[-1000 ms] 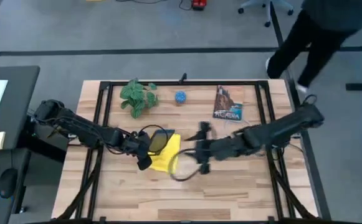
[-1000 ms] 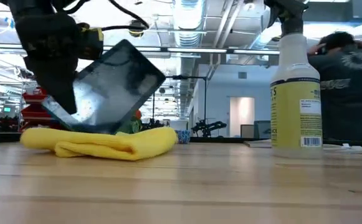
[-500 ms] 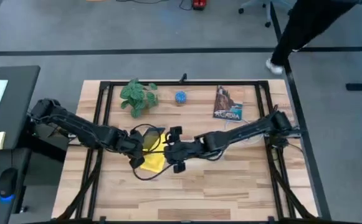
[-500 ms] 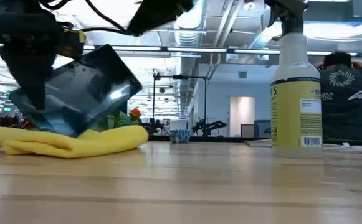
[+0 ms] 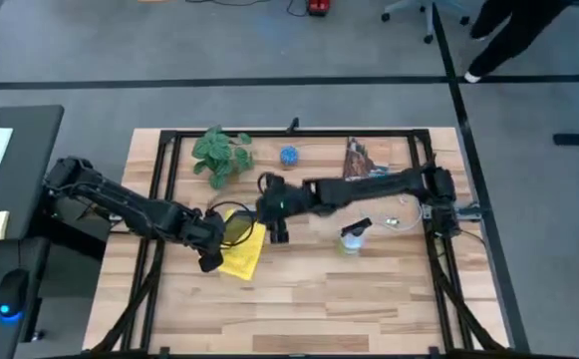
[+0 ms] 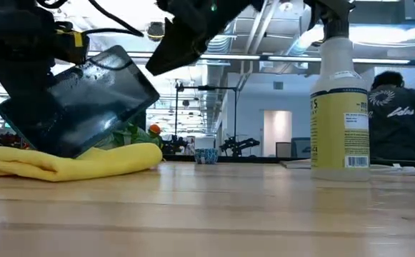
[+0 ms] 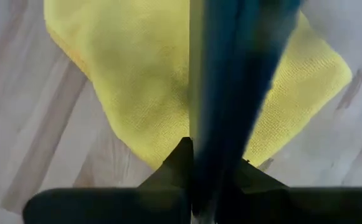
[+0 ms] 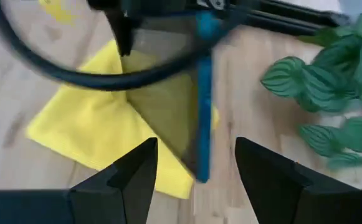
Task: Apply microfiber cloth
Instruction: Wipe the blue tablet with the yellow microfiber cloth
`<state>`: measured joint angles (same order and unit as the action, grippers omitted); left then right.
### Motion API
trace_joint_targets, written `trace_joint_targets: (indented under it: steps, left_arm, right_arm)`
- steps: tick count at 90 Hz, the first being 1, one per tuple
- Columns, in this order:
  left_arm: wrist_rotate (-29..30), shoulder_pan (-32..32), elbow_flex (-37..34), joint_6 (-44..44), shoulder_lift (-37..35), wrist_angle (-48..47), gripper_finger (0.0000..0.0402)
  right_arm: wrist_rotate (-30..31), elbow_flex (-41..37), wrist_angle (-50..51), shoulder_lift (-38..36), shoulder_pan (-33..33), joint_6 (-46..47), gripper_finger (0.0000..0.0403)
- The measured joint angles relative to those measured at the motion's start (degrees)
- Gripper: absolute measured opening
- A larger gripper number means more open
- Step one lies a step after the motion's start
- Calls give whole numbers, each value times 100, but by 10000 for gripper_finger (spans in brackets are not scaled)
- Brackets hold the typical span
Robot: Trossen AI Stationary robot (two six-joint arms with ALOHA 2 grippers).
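Observation:
The dark tablet [image 6: 86,96] stands tilted over the yellow microfiber cloth [image 6: 71,160], with my left gripper [image 6: 28,89] shut on it at the table's middle left. The cloth [image 5: 241,255] lies crumpled on the wood, partly under the tablet [image 5: 235,227]. My right gripper [image 5: 275,217] hovers open just right of the tablet, above the table; in its wrist view its fingers [image 8: 134,180] stand apart, facing the tablet's blue edge [image 8: 204,106] and the cloth [image 8: 87,130]. My left gripper pinches the tablet by one edge [image 7: 221,168] between its two fingers, and the tablet shows edge-on running away from them. In the low view the fingers come down from above at the tablet's raised left side [image 6: 21,100]. The tablet is tilted, its lower end at the cloth.
A spray bottle [image 5: 352,236] stands right of centre, under my right arm. A green plant [image 5: 221,158], a small blue object [image 5: 288,156] and a book [image 5: 364,165] sit along the far edge. A black cable [image 8: 75,74] loops near the tablet. The near half is bare wood.
My right gripper has swept from the table's middle toward its left, then toward the far edge, ending beside the tablet and uncovering the spray bottle. My left gripper has shifted the tilted tablet toward the left, and the cloth has slid that way with it.

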<state>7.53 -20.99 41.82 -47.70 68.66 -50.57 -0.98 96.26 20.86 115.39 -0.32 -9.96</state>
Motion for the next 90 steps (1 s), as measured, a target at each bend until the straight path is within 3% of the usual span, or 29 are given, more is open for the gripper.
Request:
trace_joint_targets:
  steps: [17,29,36,49,53,80,90]
  left_arm:
    - [92,-44,0,34,2,64,8]
    - [145,-44,-2,123,2,154,8]
    - [173,-51,-2,169,4,198,9]
    - [283,-52,0,284,4,257,10]
    - [329,-58,0,353,4,273,14]
    - [506,-118,218,437,-467,-285,129]
    - [556,-327,254,303,-796,-512,154]
  right_arm:
    - [-1051,-8,-450,240,-235,-74,202]
    - [-1212,-1,-648,405,-212,-109,186]
    - [-1218,-12,-620,456,-183,-122,151]
    - [-1252,-1,-582,499,-181,-128,38]
    - [-1298,-1,-515,495,-174,-110,20]
    - [-1252,-407,-329,479,-172,234,14]
    - [-1245,-706,-554,484,-170,350,14]
